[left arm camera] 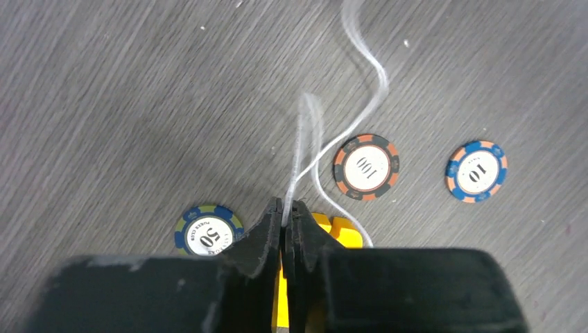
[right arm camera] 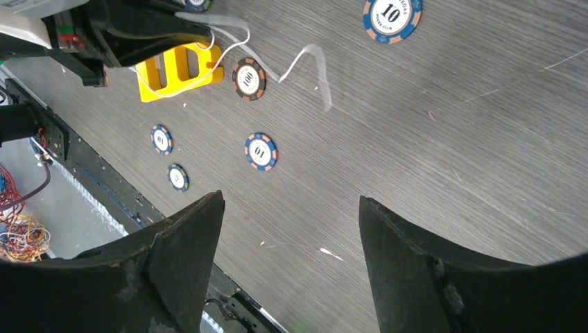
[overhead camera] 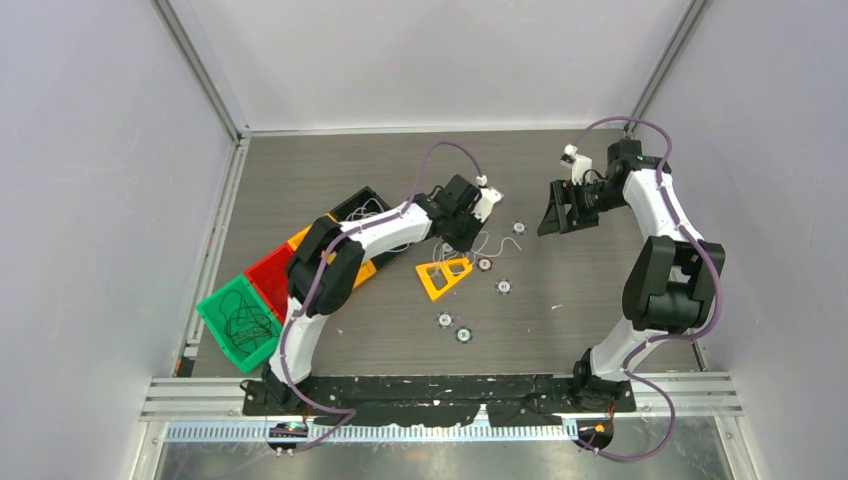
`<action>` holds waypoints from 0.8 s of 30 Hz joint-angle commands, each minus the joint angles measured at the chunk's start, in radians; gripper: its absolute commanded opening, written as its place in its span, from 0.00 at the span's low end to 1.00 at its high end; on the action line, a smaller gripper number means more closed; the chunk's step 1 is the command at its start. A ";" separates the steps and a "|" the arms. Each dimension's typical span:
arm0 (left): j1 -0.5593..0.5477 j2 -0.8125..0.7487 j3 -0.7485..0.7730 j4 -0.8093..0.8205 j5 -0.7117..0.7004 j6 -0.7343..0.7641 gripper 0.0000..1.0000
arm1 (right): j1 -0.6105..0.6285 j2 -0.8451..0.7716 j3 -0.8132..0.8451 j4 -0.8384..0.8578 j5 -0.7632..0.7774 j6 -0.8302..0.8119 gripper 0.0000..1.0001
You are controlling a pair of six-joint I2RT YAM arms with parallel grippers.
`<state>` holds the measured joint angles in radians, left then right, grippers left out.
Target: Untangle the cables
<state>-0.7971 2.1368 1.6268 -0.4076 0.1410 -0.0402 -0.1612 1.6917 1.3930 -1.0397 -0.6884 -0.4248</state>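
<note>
One white cable [left arm camera: 381,83] sits pinched in the left pincer [left arm camera: 286,208]; the right pincer [right arm camera: 291,208] gapes wide, empty.

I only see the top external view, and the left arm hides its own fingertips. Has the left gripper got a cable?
Observer: Yes; its wrist view shows the left gripper pinched shut on a thin white cable.
Operator: And the other arm?
Observer: The right gripper is open and empty above the table.
Operator: Which chip is nearest that strand?
Observer: The orange-and-black poker chip marked 100.
</note>
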 commanded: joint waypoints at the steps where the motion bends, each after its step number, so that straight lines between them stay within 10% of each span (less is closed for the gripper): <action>1: 0.017 -0.052 0.073 -0.052 0.086 0.012 0.00 | -0.006 0.003 0.049 -0.019 -0.038 -0.011 0.76; 13: 0.138 -0.428 0.172 -0.224 0.370 0.105 0.00 | -0.007 -0.021 0.051 -0.028 -0.074 0.018 0.73; 24: 0.414 -0.445 0.065 -0.244 0.832 0.272 0.00 | -0.006 -0.014 0.065 -0.028 -0.091 0.050 0.73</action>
<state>-0.4236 1.6527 1.7515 -0.6029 0.7780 0.1181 -0.1654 1.6958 1.4158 -1.0580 -0.7479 -0.3931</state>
